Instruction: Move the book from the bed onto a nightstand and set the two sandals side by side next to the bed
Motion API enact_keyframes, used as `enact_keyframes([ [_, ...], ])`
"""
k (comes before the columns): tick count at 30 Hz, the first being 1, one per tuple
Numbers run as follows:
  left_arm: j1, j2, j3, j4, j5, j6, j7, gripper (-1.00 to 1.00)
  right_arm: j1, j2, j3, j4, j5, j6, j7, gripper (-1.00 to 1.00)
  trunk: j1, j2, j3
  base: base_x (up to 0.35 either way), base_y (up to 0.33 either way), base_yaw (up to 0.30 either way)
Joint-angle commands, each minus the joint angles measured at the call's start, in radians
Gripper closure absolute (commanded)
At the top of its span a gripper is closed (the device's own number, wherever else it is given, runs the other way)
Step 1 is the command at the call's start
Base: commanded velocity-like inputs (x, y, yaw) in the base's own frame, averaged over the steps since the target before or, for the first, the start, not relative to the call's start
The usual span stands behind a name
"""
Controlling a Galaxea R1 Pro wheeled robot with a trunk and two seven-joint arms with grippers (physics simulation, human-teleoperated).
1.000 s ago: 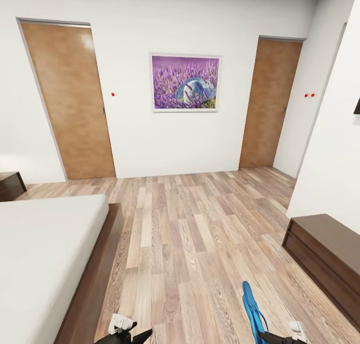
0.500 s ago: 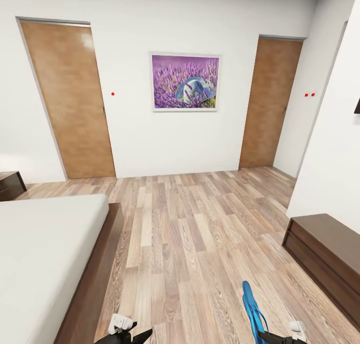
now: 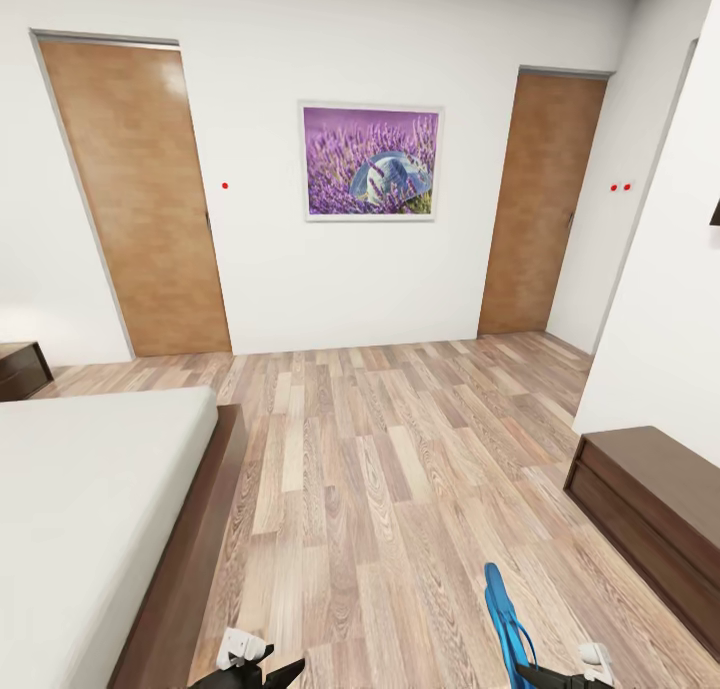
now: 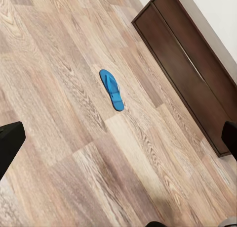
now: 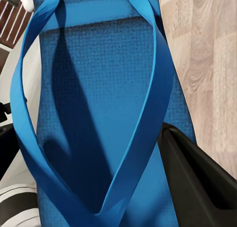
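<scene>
The right pincer [image 3: 556,677] is pinching one blue sandal [image 3: 505,624] upright, toe down, while the spread left pincer [image 4: 118,138] is facing the second sandal [image 4: 111,89] lying flat on open floor [image 3: 380,489] near the long cabinet [image 4: 190,64], well apart from the bed [image 3: 90,509].

I have the bed [image 3: 90,509] at my left, with a nightstand [image 3: 22,369] behind its far corner against the wall. A long cabinet [image 3: 650,519] sits along the wall at my right, open floor [image 3: 380,489] between it and the bed. Ahead, a picture [image 3: 371,163] hangs between two doors [image 3: 140,199]. One sandal [image 5: 106,118] sits in my right gripper [image 3: 560,677]; another sandal [image 4: 111,89] lies on the floor near the cabinet.
</scene>
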Motion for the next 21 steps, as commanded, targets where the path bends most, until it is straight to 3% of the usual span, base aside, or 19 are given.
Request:
enact_keyframes([
  [1,-0.001,0.0,0.002,0.0,0.005,0.01,-0.005,-1.0,-0.001,0.0,-0.003,0.001,0.001,0.002,0.002,1.0,0.0,-0.001,-0.002,0.0,0.0,0.0],
  [17,-0.001,0.0,0.002,0.0,0.005,0.01,-0.005,-1.0,-0.001,0.0,-0.002,0.0,0.001,0.002,0.002,1.0,0.0,-0.001,-0.007,0.0,0.0,0.0],
  [21,-0.001,0.0,0.002,0.0,0.005,0.01,-0.005,-1.0,0.0,0.0,-0.002,0.0,0.001,0.002,0.002,1.0,0.0,-0.001,-0.007,0.146,0.0,0.0],
])
